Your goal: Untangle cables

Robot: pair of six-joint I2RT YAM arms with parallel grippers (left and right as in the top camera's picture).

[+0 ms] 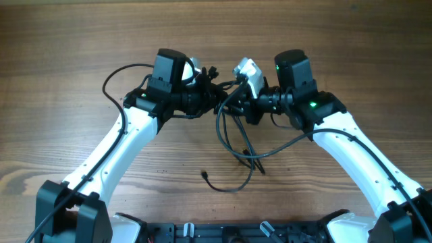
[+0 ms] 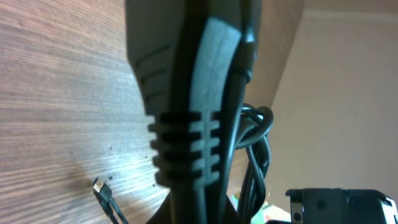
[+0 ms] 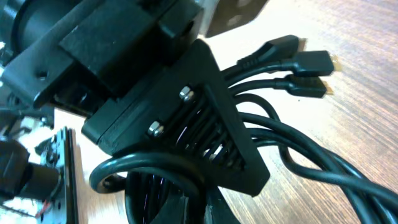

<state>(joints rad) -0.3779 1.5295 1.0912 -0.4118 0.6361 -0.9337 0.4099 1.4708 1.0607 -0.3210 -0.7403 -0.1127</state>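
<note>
The cables [image 1: 237, 140] are a bundle of thin black cords held up between my two grippers at the table's middle, with loops hanging down to the wood. My left gripper [image 1: 208, 98] and right gripper [image 1: 233, 105] meet tip to tip, both shut on the bundle. In the left wrist view a ridged dark finger [image 2: 193, 155] fills the frame, with cords [image 2: 255, 146] beside it. In the right wrist view three plug ends [image 3: 306, 70] fan out over the wood, and a cord loop [image 3: 149, 167] curls round my right gripper's jaws [image 3: 208, 205].
One loose cable end [image 1: 204, 175] lies on the wood near the front; its silver-tipped plug shows in the left wrist view [image 2: 99, 186]. The arms' own thicker wires arc beside each arm [image 1: 118, 73]. A black rail [image 1: 223, 233] runs along the front edge.
</note>
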